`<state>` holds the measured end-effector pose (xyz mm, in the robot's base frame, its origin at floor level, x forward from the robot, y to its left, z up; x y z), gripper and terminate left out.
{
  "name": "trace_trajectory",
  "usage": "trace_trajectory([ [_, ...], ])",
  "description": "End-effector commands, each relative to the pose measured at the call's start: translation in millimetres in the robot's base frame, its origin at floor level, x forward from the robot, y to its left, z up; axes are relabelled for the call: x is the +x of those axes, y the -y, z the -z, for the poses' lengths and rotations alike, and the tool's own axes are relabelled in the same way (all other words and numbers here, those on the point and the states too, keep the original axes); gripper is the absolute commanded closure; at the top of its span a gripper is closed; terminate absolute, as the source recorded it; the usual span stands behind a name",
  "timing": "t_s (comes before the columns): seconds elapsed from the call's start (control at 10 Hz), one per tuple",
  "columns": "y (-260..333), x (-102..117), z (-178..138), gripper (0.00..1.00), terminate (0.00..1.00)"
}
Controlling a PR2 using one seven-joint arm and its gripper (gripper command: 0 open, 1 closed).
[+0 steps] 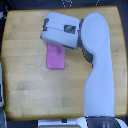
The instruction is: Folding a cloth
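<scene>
Pink cloth (pixel 55 57) on the table (pixel 25 75), arm (pixel 97 65) over its top end.

The cloth lies flat near the middle of the table, and its top edge is hidden under the gripper (pixel 55 41). I cannot tell if the fingers are open or holding it. It looks thin, soft and light, so it should bend easily. A corner or edge looks best to grab.

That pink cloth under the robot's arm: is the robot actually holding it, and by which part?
Cannot be told. The gripper's bulk hides its fingers and the cloth's far edge; the rest lies flat on the wooden table.
</scene>
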<state>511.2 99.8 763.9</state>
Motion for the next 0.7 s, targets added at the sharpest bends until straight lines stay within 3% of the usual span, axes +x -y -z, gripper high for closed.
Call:
trace_trajectory([
  [0.0, 6.4, 8.9, -47.4, 0.0, 0.0],
  [0.6, 42.0, 22.0, -95.6, 0.0, 0.0],
])
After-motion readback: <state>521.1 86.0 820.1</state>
